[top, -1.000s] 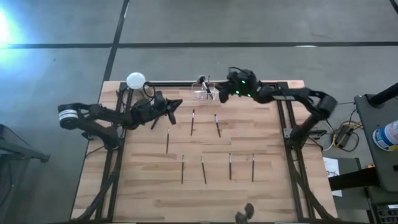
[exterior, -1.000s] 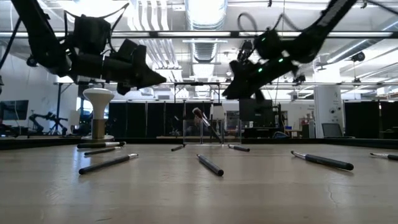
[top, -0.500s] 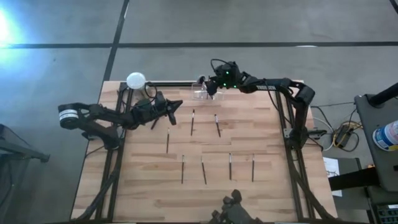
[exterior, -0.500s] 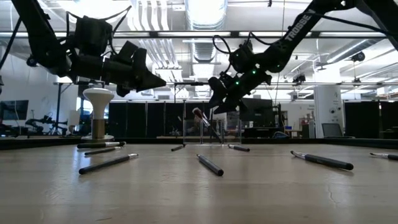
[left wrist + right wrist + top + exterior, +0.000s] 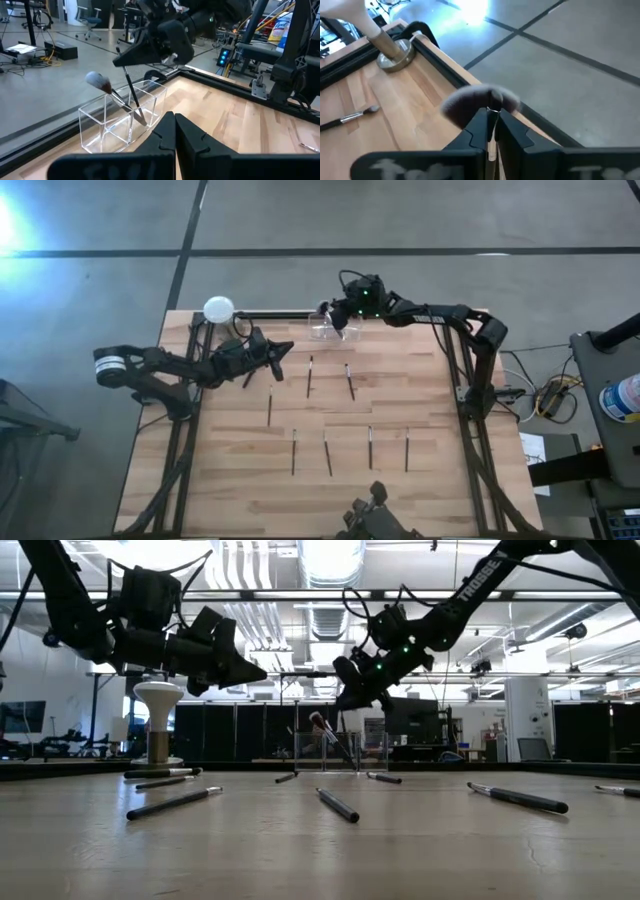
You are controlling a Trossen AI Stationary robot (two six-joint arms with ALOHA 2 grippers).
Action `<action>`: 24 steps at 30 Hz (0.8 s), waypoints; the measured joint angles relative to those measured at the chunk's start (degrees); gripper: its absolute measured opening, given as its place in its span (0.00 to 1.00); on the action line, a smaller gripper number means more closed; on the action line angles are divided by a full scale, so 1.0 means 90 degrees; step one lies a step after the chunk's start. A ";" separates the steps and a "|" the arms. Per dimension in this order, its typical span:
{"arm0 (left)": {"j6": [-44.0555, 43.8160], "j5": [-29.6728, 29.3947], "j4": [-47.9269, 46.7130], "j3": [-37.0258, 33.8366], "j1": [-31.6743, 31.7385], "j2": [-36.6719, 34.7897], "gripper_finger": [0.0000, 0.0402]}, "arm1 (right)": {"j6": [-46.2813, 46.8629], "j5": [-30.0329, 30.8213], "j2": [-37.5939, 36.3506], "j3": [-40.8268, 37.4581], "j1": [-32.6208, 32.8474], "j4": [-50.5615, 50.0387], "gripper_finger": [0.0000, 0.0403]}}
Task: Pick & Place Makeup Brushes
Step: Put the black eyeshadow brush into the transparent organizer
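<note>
Several thin dark makeup brushes (image 5: 327,452) lie flat on the wooden table in loose rows. At the far edge stands a clear box (image 5: 325,330). A brush with a fluffy head (image 5: 96,80) leans inside it. Just above the box, my right gripper (image 5: 338,320) is shut on a thin brush (image 5: 129,87). My left gripper (image 5: 285,347) hovers shut and holding nothing over the table's far left. It points level toward the box. My right gripper pinches the thin brush's handle near its upper end (image 5: 122,67) between its two fingers. The fingers slant down from the table's right. The brush stands nearly upright below them, and its lower end (image 5: 140,116) sits inside the clear box.
A white ball-topped stand (image 5: 218,308) is at the far left corner, beside a black rail (image 5: 280,314) along the far edge. A dark shape (image 5: 365,515) shows at the near edge. Bare wood lies between the brush rows.
My right gripper has gone along the far edge toward the table's left and now stands over the clear box. The dark shape at the near edge has shifted.
</note>
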 joint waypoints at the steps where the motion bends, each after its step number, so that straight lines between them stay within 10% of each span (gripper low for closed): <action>1: 0.0000 0.0000 0.0000 0.0000 0.0000 0.0000 0.00 | -0.0042 0.0000 -0.0018 0.0087 0.0000 -0.0200 0.05; 24: -0.0029 0.0005 0.0001 0.0000 0.0000 0.0002 0.00 | -0.0397 0.0000 0.0293 0.0754 0.0044 -0.1287 0.14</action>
